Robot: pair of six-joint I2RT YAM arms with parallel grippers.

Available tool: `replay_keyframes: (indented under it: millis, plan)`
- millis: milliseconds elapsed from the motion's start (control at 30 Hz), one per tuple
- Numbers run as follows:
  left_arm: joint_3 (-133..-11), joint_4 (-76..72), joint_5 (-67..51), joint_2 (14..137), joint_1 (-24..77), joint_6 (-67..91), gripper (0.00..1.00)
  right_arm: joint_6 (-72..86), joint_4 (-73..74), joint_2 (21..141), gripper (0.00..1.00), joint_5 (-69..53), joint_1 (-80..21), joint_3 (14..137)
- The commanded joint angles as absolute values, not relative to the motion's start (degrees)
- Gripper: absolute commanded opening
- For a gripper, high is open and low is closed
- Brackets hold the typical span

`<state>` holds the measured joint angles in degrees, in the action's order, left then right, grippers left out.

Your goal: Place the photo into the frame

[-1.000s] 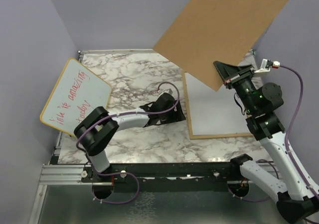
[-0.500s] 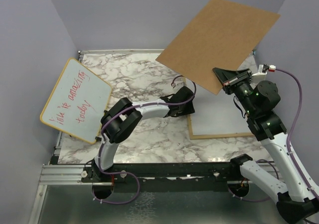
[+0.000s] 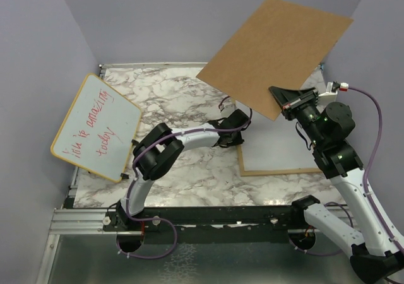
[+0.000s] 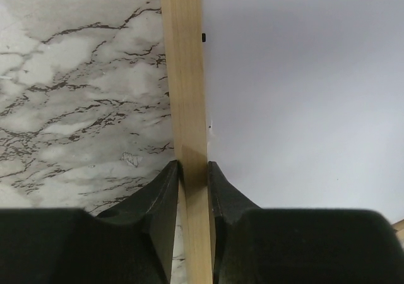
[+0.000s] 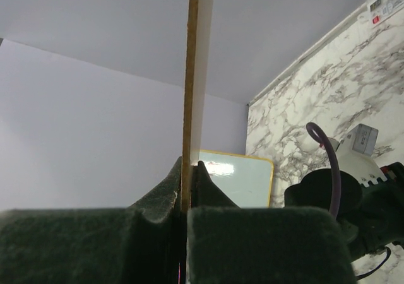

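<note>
The frame (image 3: 278, 171) of thin light wood lies flat on the right of the marble table. A plain white sheet (image 3: 278, 142) fills it, apparently the photo lying face down; no print shows. My left gripper (image 3: 238, 136) is at the frame's left rail. In the left wrist view its jaws (image 4: 193, 165) press on both sides of the wooden rail (image 4: 186, 76), with the white sheet (image 4: 303, 88) to the right. High above the frame, my right gripper (image 3: 282, 104) is shut on the near corner of a brown backing board (image 3: 278, 50). The right wrist view shows that board (image 5: 196, 57) edge-on between the fingers (image 5: 189, 163).
A round-cornered whiteboard (image 3: 95, 126) with red handwriting leans at the table's left edge, also visible as the whiteboard (image 5: 237, 180) in the right wrist view. Purple walls close in the left, back and right. The raised board overhangs the table's back right.
My left arm has swung right to the frame's left rail and its jaws have closed onto it. The right gripper shifted the backing board slightly early on, then held still.
</note>
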<state>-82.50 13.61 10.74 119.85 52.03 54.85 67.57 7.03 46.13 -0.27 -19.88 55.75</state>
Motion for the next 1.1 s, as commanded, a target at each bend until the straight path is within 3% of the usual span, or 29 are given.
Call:
replay_keyframes:
  millis: [0, 167, 633, 1067]
  plan:
    - [-84.7, 25.0, 15.3, 125.6, 52.2, 51.6, 0.21, 67.6, 2.8, 45.7, 0.01, -2.2, -19.9, 57.8]
    - [-80.6, 27.9, 17.3, 122.9, 51.1, 51.3, 0.17, 67.0, 4.7, 46.8, 0.00, -3.7, -19.9, 58.6]
    - [-52.9, 22.9, 13.6, 100.5, 39.7, 49.8, 0.17, 64.2, 8.4, 49.7, 0.00, -8.9, -19.9, 57.6]
    - [-42.1, 22.3, 7.2, 87.0, 26.2, 38.9, 0.17, 44.6, 19.7, 57.0, 0.00, -24.4, -19.9, 57.0]
